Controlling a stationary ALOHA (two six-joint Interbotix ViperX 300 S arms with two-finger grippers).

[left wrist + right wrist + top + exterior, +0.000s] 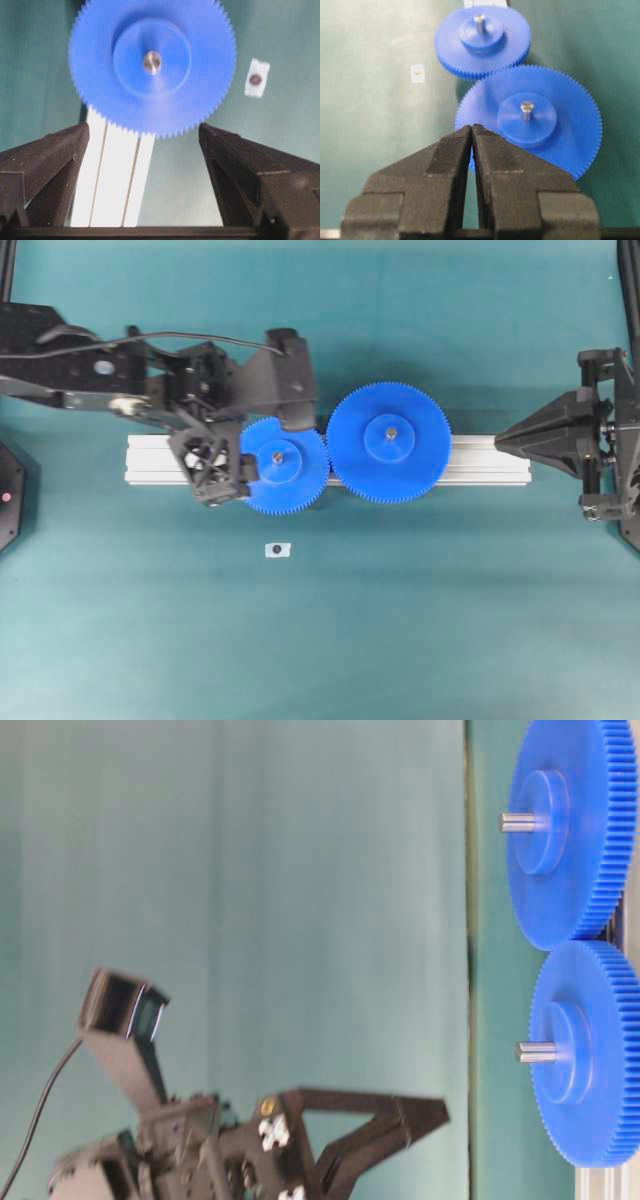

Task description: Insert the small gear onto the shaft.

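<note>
Small bright blue plastic toothed gear (152,65) seated on thin grey metal shaft (152,62), meshing the wider blue gear (388,442); left gripper (145,145) spread wide, empty, right gripper (472,131) closed, empty.

My teal worktop (420,620) carries the aluminium bar (160,460) across its middle, and a small white tag (277,550) at six o'clock of it.

The small gear (284,466) sits on its shaft (277,455), teeth meeting the larger gear (388,443) on the aluminium bar (480,461); the left hand (262,452) spreads beside it.
</note>
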